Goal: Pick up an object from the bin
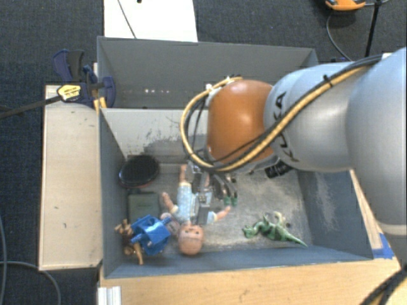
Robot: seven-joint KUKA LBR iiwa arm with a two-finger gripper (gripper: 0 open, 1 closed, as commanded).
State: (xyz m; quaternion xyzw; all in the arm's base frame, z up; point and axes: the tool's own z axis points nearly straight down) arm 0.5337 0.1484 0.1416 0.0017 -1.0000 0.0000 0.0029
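- Gripper [210, 199]: low over the bin floor. You can't tell from here how far open it is, or whether it has anything.
- Small plastic doll in a pale blue dress with bare pink limbs [186, 207]: right beside it, view-left.
- Close across the torso, not a limb.
- Blue plastic toy [151, 232] lies beyond the doll and the green plastic lizard [273, 229] on the opposite side. Lift straight up.

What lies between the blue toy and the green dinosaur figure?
In the camera view, a doll's head beside the blue toy; then bare bin floor up to the green dinosaur figure.
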